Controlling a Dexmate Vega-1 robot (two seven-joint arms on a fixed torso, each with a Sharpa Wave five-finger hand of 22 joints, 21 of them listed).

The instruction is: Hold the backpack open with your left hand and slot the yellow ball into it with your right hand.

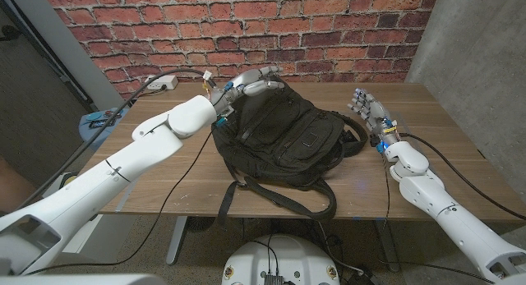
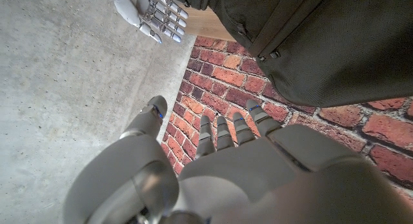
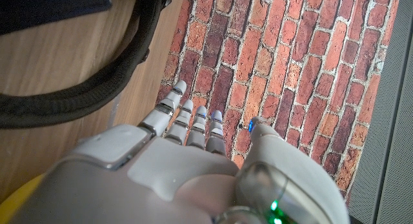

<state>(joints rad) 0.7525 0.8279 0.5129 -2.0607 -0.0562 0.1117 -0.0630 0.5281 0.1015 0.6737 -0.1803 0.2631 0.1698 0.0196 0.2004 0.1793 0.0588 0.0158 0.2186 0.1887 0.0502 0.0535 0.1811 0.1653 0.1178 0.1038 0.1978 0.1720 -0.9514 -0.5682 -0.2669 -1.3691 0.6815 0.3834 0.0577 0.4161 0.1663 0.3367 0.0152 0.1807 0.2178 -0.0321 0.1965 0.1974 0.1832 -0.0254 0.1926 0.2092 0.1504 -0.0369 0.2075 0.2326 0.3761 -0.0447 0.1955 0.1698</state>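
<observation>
There is one black backpack [image 1: 283,141] on one wooden table [image 1: 427,166], one yellow ball [image 3: 13,198], two robot hands, and one white power strip [image 1: 162,83].

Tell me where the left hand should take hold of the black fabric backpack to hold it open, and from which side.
Grip the top edge of the black fabric backpack at its far end, coming from the left, where the left hand hovers. The bag lies flat with its top toward the brick wall, so lifting that edge would probably spread the mouth.
</observation>
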